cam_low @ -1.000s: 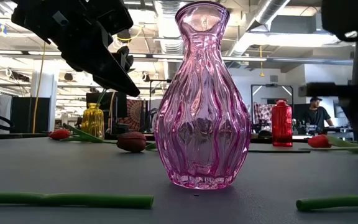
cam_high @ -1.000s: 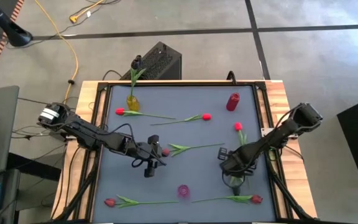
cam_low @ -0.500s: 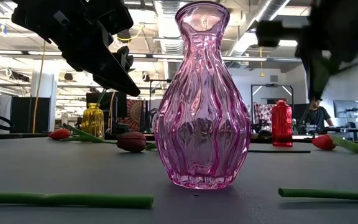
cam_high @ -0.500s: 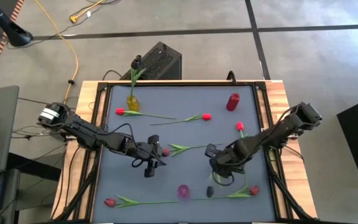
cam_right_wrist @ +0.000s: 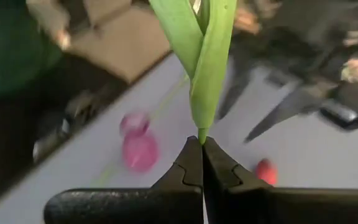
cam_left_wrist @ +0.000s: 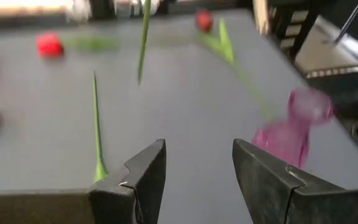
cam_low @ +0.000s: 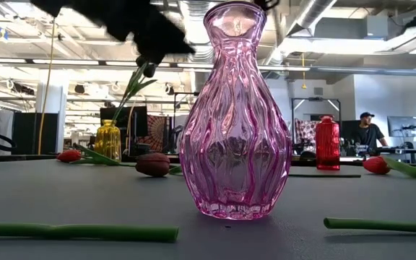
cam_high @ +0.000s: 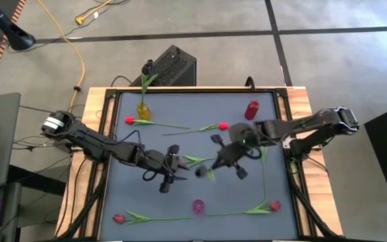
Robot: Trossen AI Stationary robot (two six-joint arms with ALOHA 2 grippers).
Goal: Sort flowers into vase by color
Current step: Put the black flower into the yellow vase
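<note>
Right claw (cam_right_wrist: pixel 202 149) clamped (left claw (cam_left_wrist: pixel 197 165) agape)

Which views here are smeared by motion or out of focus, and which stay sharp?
High view: table sharp, but the right gripper and the flower it carries are smeared. Low view: pink vase crisp, the dark arm at the top edge blurred. Left wrist view: left gripper sharp, table and vase soft. Right wrist view: pinched leaf sharp, background streaked.
</note>
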